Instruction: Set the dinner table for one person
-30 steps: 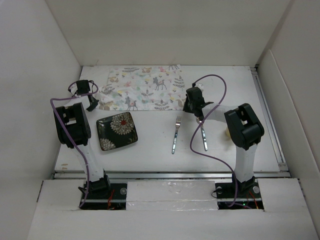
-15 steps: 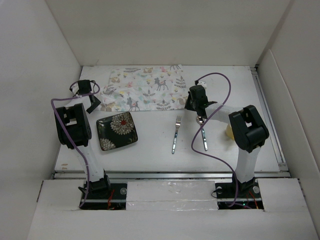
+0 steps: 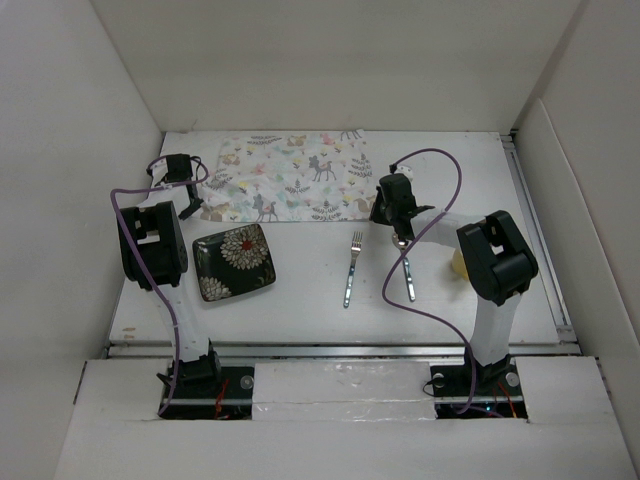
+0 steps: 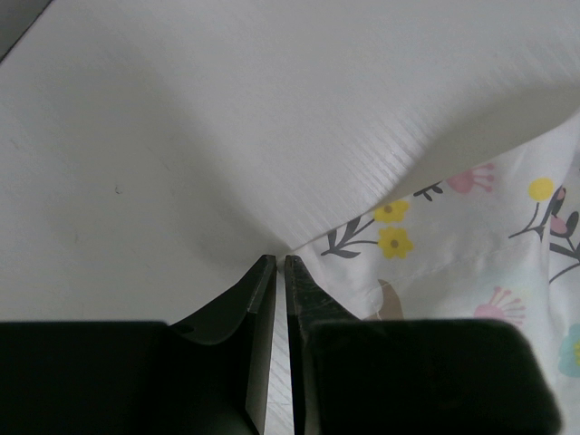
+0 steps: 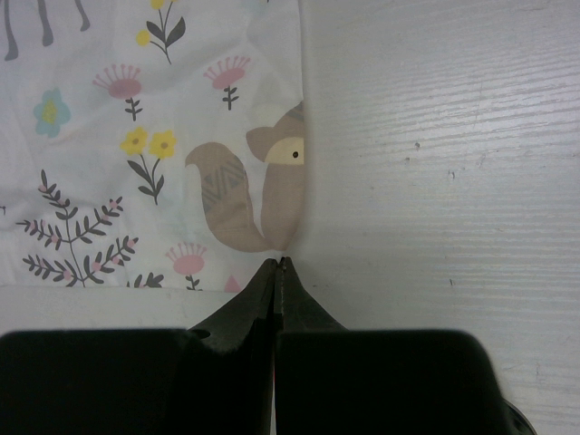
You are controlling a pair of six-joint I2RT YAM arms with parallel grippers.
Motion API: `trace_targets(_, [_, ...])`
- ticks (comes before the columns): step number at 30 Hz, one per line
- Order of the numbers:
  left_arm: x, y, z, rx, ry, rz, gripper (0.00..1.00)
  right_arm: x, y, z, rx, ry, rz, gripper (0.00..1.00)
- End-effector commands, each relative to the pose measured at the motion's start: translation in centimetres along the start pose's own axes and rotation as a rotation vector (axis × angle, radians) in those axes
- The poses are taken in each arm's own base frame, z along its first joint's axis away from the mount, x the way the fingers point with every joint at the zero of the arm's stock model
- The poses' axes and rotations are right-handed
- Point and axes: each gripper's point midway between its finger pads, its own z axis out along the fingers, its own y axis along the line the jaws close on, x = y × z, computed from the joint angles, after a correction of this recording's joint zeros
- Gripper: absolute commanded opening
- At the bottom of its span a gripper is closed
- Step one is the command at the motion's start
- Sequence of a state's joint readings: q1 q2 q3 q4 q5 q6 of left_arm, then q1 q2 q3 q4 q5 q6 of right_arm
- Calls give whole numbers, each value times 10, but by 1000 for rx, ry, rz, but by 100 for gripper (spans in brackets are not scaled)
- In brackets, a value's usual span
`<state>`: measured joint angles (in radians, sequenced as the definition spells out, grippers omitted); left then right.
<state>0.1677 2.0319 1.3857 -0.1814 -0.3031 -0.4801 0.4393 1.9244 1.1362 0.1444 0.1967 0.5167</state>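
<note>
Since a moment ago the cloth [image 3: 290, 175] has slid slightly rightward along the far side of the white counter [image 3: 300, 295]. The left claw [image 4: 280, 260] is closing on the cloth's near-left corner, and the right claw [image 5: 279, 263] is clenched on its near-right corner.

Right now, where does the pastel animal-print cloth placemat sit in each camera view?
Top external: pastel animal-print cloth placemat at far centre.
Left wrist: right side, its corner running to the left pincer tips.
Right wrist: upper left, fox-print corner at the right pincer tips.
Shared landmark: plain white tabletop bordering it.
</note>
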Motion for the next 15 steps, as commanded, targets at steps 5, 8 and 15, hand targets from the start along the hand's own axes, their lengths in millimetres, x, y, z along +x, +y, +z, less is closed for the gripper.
trace_targets(5, [2,14,5,-69,17,58,0,-31,23,-17,-74,-95,10,0])
trace_targets(8, [-2,11,1,-43,0,57,0,-35,26,-20,-85,-104,13,0])
trace_targets(15, [-32,-4,-35,67,-91,-27,0,-52,30,-39,-105,-155,21,0])
